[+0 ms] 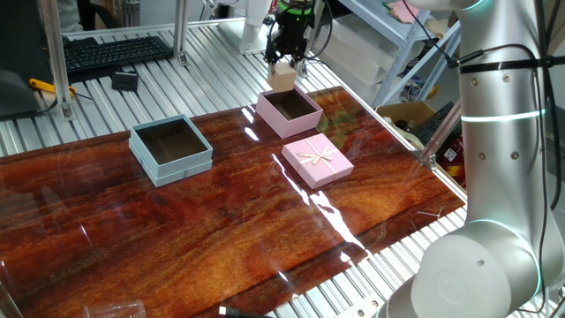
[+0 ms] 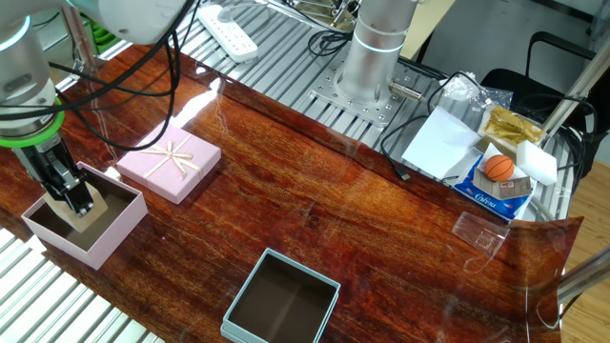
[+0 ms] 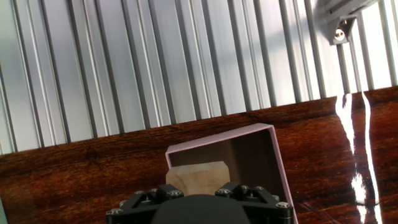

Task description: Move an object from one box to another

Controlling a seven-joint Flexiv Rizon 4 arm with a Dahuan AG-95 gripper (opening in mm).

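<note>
My gripper (image 1: 284, 69) is shut on the tan wooden cube (image 1: 282, 79) and holds it just above the far edge of the open pink box (image 1: 290, 112). In the other fixed view the gripper (image 2: 76, 204) has the cube (image 2: 85, 207) over the pink box (image 2: 86, 221), above its rim. The hand view shows the cube (image 3: 198, 177) in front of the gripper body with the pink box (image 3: 277, 162) beneath it. The pale blue-grey box (image 1: 171, 148) stands open on the table to the left, and it also shows in the other fixed view (image 2: 282, 300).
A flat pink lid with a ribbon bow (image 1: 317, 160) lies next to the pink box on the wooden table (image 1: 221, 230). Ribbed metal surface (image 1: 203, 71) surrounds the table. A keyboard (image 1: 115, 51) lies at the back. Robot base (image 2: 374, 48) and clutter with an orange ball (image 2: 499, 168) stand across.
</note>
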